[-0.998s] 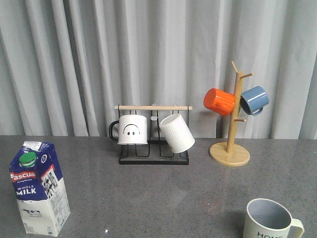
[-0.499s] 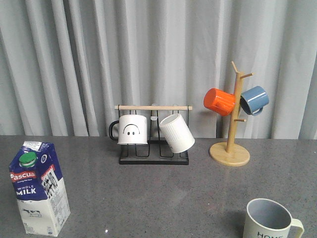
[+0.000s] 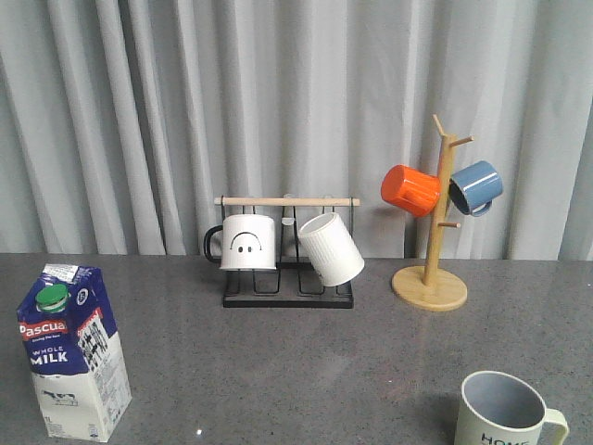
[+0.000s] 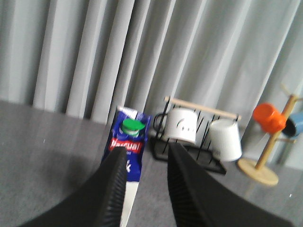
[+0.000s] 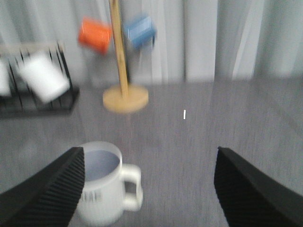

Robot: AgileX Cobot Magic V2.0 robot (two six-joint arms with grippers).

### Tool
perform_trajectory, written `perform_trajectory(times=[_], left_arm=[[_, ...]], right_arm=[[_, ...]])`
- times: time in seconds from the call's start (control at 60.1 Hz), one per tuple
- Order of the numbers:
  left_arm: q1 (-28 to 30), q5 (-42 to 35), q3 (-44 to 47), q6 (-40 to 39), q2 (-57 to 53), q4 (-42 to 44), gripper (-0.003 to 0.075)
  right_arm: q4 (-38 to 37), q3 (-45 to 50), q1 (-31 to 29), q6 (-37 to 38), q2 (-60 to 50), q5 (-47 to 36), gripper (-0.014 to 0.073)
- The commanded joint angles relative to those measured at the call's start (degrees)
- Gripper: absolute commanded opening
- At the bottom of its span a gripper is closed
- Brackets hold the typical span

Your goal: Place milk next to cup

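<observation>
Nothing on the table has shifted since a second ago: the milk [image 3: 72, 350] stands upright well left of the cup [image 3: 505, 411], the left gripper [image 4: 144, 182] empty and part-open facing it for a grasp, the right gripper [image 5: 147, 187] spread wide, empty.

Milk carton [image 3: 72, 352] upright at near left of grey table [image 3: 296, 362], cream cup [image 3: 503, 412] well apart at near right.
</observation>
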Motion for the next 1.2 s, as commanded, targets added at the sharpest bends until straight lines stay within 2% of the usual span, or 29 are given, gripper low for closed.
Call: perform_trajectory(times=[0.0, 0.183, 0.383, 0.549, 0.615, 1.181], left_arm=[[-0.12, -2.81, -3.72, 0.03, 5.08, 0.05, 0.0230], [-0.12, -2.71, -4.55, 0.66, 9.55, 0.05, 0.0231], [-0.12, -2.78, -4.55, 1.48, 10.15, 0.00, 0.0231], [-0.12, -2.78, -4.55, 1.48, 10.15, 0.00, 0.0231], [-0.12, -2.73, -4.55, 1.48, 10.15, 0.00, 0.0231], [-0.12, -2.79, -4.55, 1.48, 10.15, 0.00, 0.0231]], right_arm=[[2.91, -0.55, -0.40, -4.13, 3.97, 0.58, 0.0560], [4.50, 3.07, -0.40, -7.33, 10.39, 0.37, 0.0560], [7.76, 4.18, -0.35, -8.77, 17.58, -6.75, 0.0560], [12.61, 4.18, -0.28, -13.79, 24.21, -11.64, 0.0560], [13.01, 4.18, -0.28, -14.65, 26.56, -14.60, 0.0560], [12.99, 4.18, -0.28, -15.35, 38.18, -22.18, 0.0542]])
